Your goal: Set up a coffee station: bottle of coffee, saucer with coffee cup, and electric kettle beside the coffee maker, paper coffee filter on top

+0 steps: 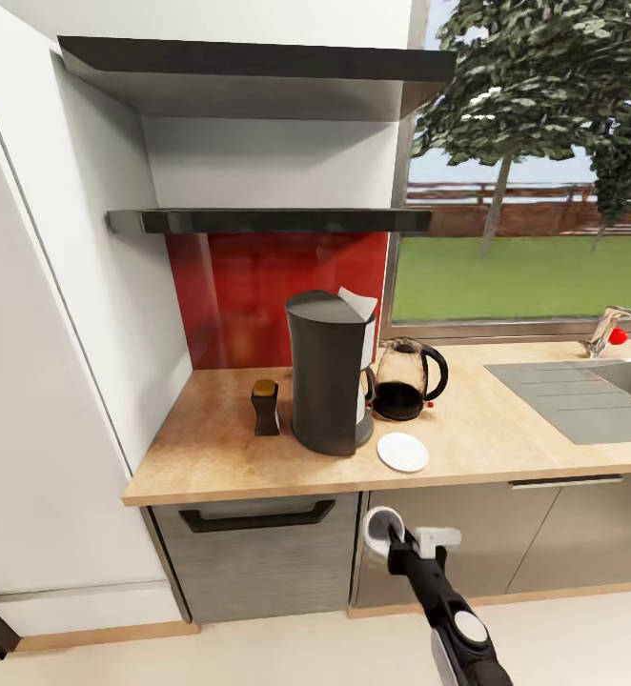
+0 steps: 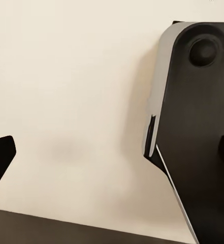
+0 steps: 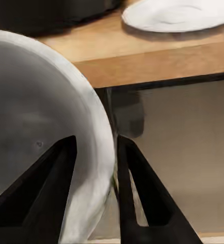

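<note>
The kitchen worktop (image 1: 506, 429) runs beige and wood-grained under the window, with grey cabinet fronts (image 1: 258, 553) below it. Near its left end stands the coffee maker (image 1: 330, 372), tall and dark grey, with the paper coffee filter (image 1: 358, 303) poking up white from its top. Just to its left sits the bottle of coffee (image 1: 265, 407) — small, dark brown, golden lid — apart from the machine but close. On the other side the electric kettle (image 1: 406, 379) stands right beside the coffee maker, its black handle turned toward the window side. In front of the kettle, near the worktop's front edge, the saucer (image 1: 403, 452) lies flat and bare. Above, the kitchen shelf (image 1: 268, 221) is a thin dark board on the wall. The right gripper (image 1: 392, 541) hangs below the worktop's edge, in front of the cabinet fronts, and carries the coffee cup (image 1: 382, 529); in the right wrist view its two dark fingers (image 3: 137, 198) pinch the cup's white rim (image 3: 99, 152) between them, one inside the bowl and one outside, with the saucer (image 3: 178, 14) on the wood above. The left wrist view shows pale floor and a dark robot part — whether the left fingers are spread or together I cannot tell.
</note>
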